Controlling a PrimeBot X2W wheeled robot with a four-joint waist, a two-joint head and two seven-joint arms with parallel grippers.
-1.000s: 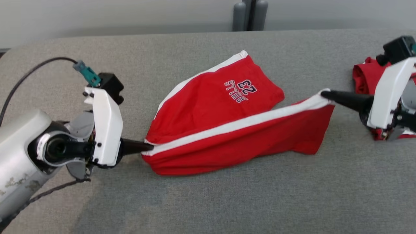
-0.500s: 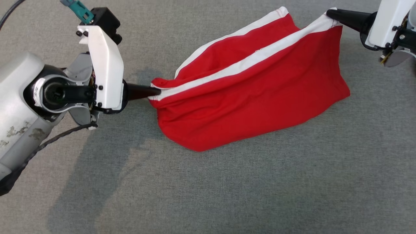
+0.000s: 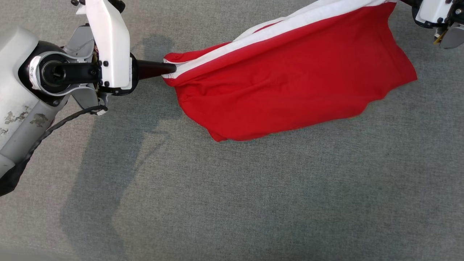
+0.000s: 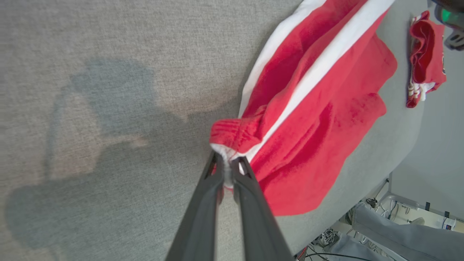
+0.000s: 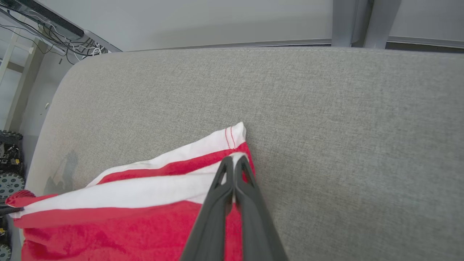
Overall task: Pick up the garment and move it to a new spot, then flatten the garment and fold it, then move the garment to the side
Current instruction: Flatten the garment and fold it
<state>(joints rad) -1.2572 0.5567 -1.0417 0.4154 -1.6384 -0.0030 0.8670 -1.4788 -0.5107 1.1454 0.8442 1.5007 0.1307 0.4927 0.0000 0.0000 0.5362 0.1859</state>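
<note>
The garment (image 3: 290, 79) is a pair of red shorts with a white side stripe, stretched between my two grippers above the grey padded table (image 3: 253, 199). My left gripper (image 3: 173, 68) is shut on the waistband end, and the left wrist view shows its fingertips (image 4: 227, 163) pinching the bunched white-edged corner of the garment (image 4: 311, 119). My right gripper (image 5: 233, 161) is shut on the striped hem corner of the garment (image 5: 127, 217); its white housing (image 3: 433, 12) sits at the head view's top right. The red cloth sags from the held edge down toward the table.
A second red and white garment (image 4: 424, 61) lies crumpled farther along the table. The table's rounded edge (image 4: 380, 152) runs close to the cloth, with grey trouser legs (image 4: 398, 235) and cables beyond. Grey posts (image 5: 362, 21) stand behind the far edge.
The head camera has tilted down, shifting the whole picture. Both grippers have carried the striped edge over the printed leg, so the garment now hangs as one doubled red panel.
</note>
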